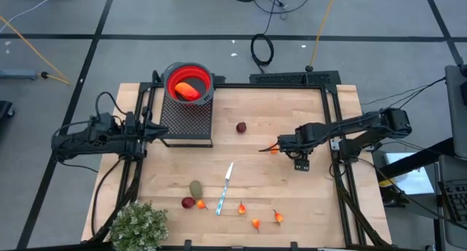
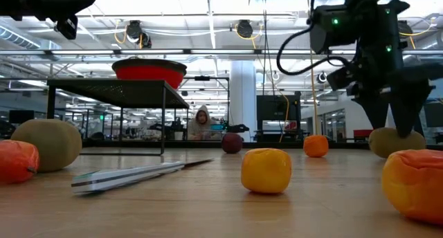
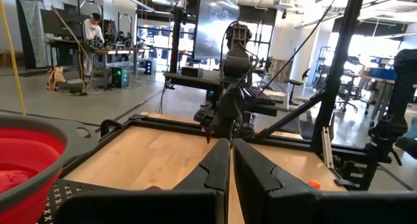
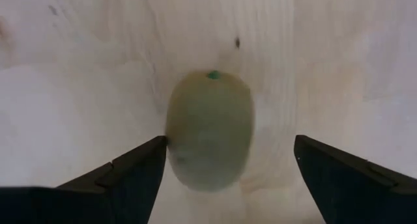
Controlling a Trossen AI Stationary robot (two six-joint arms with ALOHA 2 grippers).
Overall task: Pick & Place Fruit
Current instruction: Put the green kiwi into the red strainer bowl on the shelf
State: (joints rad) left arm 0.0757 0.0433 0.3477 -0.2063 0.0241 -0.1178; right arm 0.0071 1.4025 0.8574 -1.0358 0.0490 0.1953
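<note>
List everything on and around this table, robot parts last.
bowl: one, red, on the stand at the table's far edge
stand: one, black mesh, under the bowl
long fruit: one, orange-red, in the bowl
dark-red balls: two, one mid-table, one by the knife's handle
olive ovals: two, one beside the knife, one between the right gripper's fingers
orange ball: one, near the right arm
small orange pieces: four, along the near edge
knife: one, silver, near centre
plant: one, grey-green, near left corner
table: one, light wood
left gripper: shut, beside the stand
right gripper: open, over an olive oval
</note>
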